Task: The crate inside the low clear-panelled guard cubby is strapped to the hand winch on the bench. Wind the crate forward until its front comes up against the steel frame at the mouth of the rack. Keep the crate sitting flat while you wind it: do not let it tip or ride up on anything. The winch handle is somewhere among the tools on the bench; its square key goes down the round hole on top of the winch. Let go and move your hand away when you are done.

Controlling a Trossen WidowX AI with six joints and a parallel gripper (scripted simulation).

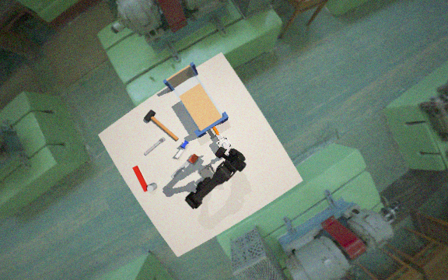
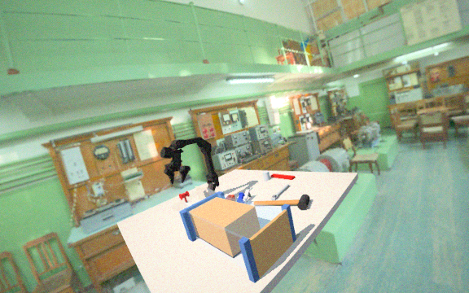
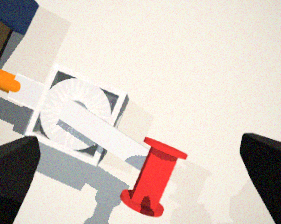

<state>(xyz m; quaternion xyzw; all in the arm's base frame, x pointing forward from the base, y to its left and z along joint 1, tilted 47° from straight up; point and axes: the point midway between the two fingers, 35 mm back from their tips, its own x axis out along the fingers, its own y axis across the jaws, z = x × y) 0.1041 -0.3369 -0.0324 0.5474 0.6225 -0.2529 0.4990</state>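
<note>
The tan crate (image 1: pixel 201 106) (image 2: pixel 218 211) sits flat in the clear-panelled cubby, its front end at the blue frame (image 1: pixel 211 126) (image 2: pixel 188 225) on the winch side. Whether they touch is too small to tell. An orange strap (image 1: pixel 216 131) (image 3: pixel 5 80) runs to the white winch (image 1: pixel 222 141) (image 3: pixel 50 117). The winch handle lies across the winch top, with a pale arm (image 3: pixel 103 131) and an upright red knob (image 2: pixel 184 196) (image 3: pixel 157 175). My gripper (image 2: pixel 177 181) (image 3: pixel 141 144) is wide open above the knob, with nothing between its fingers. The key in the hole is hidden.
A mallet (image 1: pixel 164 128) (image 2: pixel 279 203), a wrench (image 1: pixel 154 146) (image 2: pixel 281 191), a blue-gripped tool (image 1: pixel 183 149) and a red-ended tool (image 1: pixel 193 159) lie beside the winch. A red bar (image 1: pixel 140 179) (image 2: pixel 282 177) and a grey cylinder (image 1: pixel 152 187) (image 2: pixel 266 176) are near the bench edge.
</note>
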